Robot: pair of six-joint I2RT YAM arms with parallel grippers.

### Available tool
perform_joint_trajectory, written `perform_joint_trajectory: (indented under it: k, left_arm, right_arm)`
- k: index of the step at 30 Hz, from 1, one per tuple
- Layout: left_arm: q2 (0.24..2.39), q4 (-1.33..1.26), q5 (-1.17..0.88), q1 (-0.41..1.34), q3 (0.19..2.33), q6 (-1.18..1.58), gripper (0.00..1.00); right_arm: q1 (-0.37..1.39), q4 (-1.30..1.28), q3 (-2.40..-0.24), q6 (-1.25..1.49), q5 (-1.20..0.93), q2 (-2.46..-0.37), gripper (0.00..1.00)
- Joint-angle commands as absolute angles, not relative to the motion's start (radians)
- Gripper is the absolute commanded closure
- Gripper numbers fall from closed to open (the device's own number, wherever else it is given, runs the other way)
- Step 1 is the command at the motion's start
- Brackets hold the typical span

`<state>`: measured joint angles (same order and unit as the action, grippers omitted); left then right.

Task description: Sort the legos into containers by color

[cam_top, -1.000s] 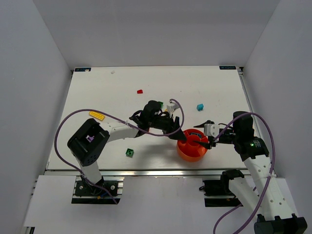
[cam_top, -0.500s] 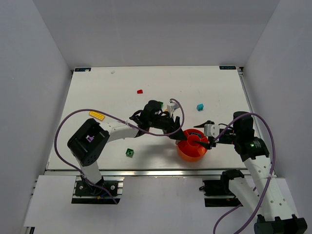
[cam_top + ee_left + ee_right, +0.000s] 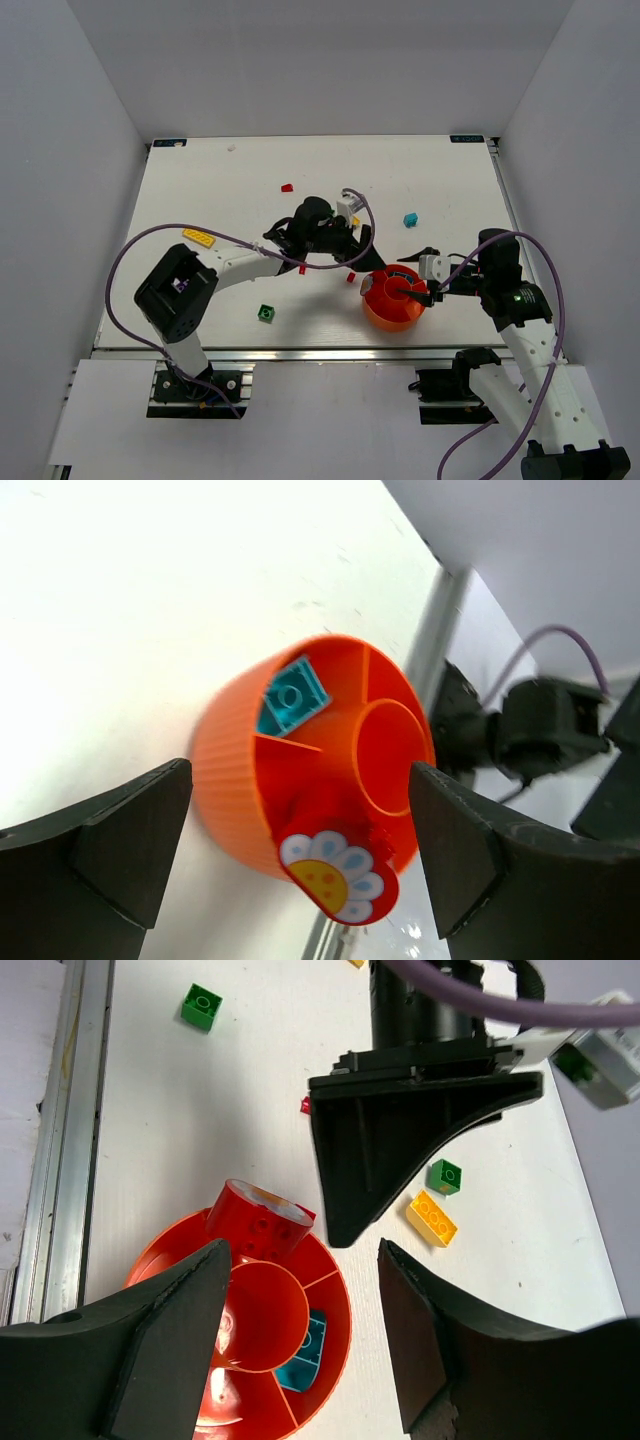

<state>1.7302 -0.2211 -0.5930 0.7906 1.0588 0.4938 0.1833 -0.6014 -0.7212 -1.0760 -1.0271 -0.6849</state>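
Left claw (image 3: 300,775), spread wide and empty, hangs beside the tray (image 3: 385,318); a red lego (image 3: 302,268) lies just leftward; right claw (image 3: 300,1360) gapes too.

The tray (image 3: 385,312) sits at the front right of the bench (image 3: 200,180), between the left tool (image 3: 360,258) behind-left and the right tool (image 3: 416,273) over its right side. A small brick (image 3: 291,695) lies in a wedge compartment (image 3: 335,692) beside the central cup (image 3: 390,755). A studded piece (image 3: 258,1225) leans at the rim nearest the left tool. Left of the tray lie a loose brick (image 3: 266,313) by the front edge and a long plate (image 3: 199,237) farther left.
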Motion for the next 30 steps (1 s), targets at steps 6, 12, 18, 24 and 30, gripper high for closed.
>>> perform_joint_trajectory:
  k: [6,12,18,24,30]
  left_arm:
    - [1.576,-0.167,-0.396,0.785,1.086,0.457,0.02]
    - [1.534,-0.048,-0.452,0.785,1.1,0.391,0.39]
    - [1.52,0.118,-0.499,0.796,1.101,0.334,0.79]
    - [1.509,0.204,-0.525,0.807,1.097,0.285,0.67]
    - [1.558,0.17,-0.54,0.807,1.092,0.291,0.68]
  right_arm:
    - [0.179,-0.589,-0.71,-1.058,-1.045,-0.669,0.34]
    - [0.179,-0.586,-0.703,-1.052,-1.043,-0.663,0.34]
    - [0.176,-0.58,-0.696,-1.043,-1.04,-0.657,0.34]
    - [0.175,-0.563,-0.689,-1.031,-1.048,-0.66,0.34]
    - [0.166,-0.563,-0.687,-1.028,-1.051,-0.66,0.34]
